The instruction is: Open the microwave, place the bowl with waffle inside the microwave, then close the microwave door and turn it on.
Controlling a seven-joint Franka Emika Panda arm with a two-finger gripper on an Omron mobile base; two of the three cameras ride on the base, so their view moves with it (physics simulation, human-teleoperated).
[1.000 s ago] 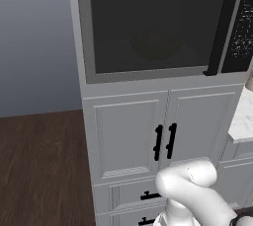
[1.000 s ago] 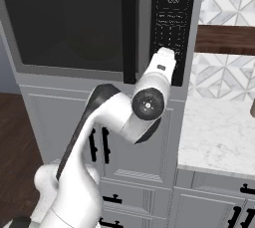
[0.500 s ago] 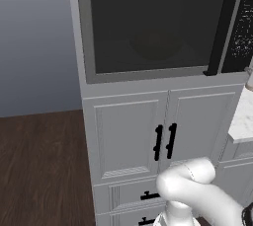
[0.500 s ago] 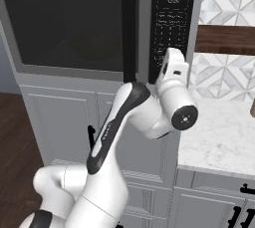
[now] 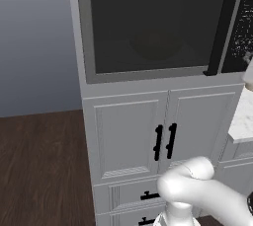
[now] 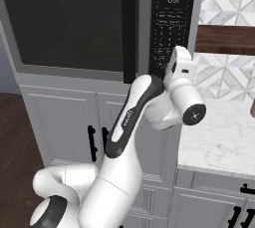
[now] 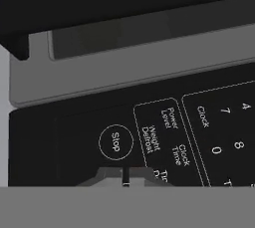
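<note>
Microwave door sat flush shut w/ the bowl a dim round shape behind the glass, so the step in hand looked like switching the microwave on. Gripper hung close to the control strip, fingertips nearly together, holding nothing, just beside the Stop button. To do it well it needed to avoid Stop, find the start key (not visible in hand view) & press square-on w/ a light push.
</note>
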